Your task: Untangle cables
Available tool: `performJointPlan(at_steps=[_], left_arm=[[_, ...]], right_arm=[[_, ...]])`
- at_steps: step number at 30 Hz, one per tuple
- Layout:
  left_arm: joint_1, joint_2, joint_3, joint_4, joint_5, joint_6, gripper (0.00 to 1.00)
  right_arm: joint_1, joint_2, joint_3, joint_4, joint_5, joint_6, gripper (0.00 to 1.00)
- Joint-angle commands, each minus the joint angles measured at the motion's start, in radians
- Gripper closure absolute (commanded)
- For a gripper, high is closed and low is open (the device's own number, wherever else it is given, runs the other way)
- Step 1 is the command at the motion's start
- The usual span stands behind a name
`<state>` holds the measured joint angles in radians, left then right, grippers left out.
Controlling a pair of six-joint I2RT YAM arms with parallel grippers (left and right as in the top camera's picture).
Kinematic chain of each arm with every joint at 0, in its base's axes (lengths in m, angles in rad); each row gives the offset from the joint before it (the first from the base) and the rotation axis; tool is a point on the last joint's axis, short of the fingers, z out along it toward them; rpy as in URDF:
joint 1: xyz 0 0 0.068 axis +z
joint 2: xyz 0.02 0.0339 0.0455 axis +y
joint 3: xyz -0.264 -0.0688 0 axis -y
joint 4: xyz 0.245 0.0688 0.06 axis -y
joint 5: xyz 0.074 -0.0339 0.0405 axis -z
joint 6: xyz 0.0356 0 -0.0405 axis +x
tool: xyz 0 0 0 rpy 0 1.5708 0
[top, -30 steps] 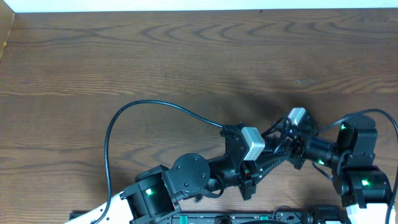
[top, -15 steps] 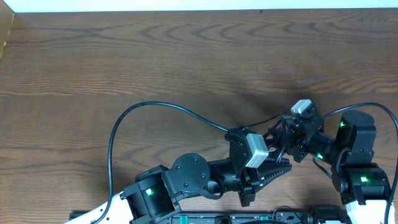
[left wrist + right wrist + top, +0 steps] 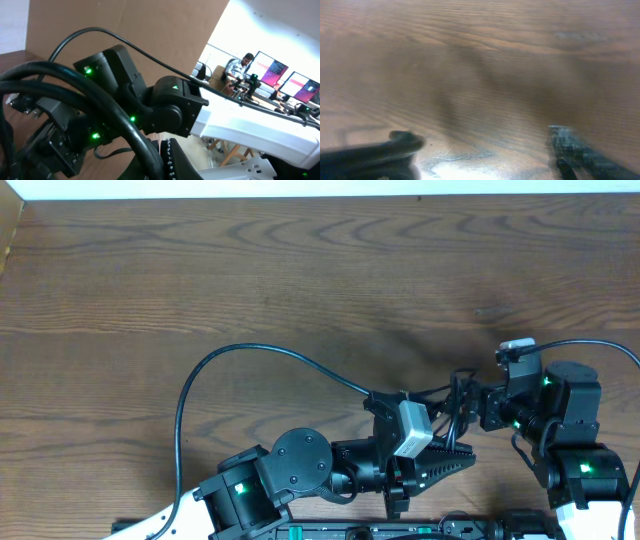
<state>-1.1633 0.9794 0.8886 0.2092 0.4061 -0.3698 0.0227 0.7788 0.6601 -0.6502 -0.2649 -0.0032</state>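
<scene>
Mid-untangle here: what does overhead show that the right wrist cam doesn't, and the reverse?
Only overhead: the thin cables bunched beside the left gripper, which is shut, and a thick arm wire arcing over the table. Only right wrist: the right gripper close up, its fingers spread wide with nothing between them, though the picture is blurred. Both: bare wooden tabletop.

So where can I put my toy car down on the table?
The whole far strip of table by the white edge is bare, and the left side beyond the wire. The near edge is crowded: left arm, right arm and cables fill its middle and right.
</scene>
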Motion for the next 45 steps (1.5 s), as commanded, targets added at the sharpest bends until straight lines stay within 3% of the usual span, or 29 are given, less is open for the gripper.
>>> performJointPlan(at_steps=[1, 34, 45], left_arm=[[-0.008, -0.019, -0.001, 0.022, 0.031, -0.002, 0.93], [0.037, -0.104, -0.001, 0.009, 0.028, 0.024, 0.93], [0.037, -0.108, -0.001, 0.010, 0.028, 0.024, 0.92]], right_arm=[[-0.002, -0.002, 0.015, -0.009, 0.113, 0.037, 0.01], [-0.002, 0.000, 0.014, -0.104, 0.438, 0.106, 0.01], [-0.002, 0.000, 0.014, -0.154, 0.609, 0.191, 0.01]])
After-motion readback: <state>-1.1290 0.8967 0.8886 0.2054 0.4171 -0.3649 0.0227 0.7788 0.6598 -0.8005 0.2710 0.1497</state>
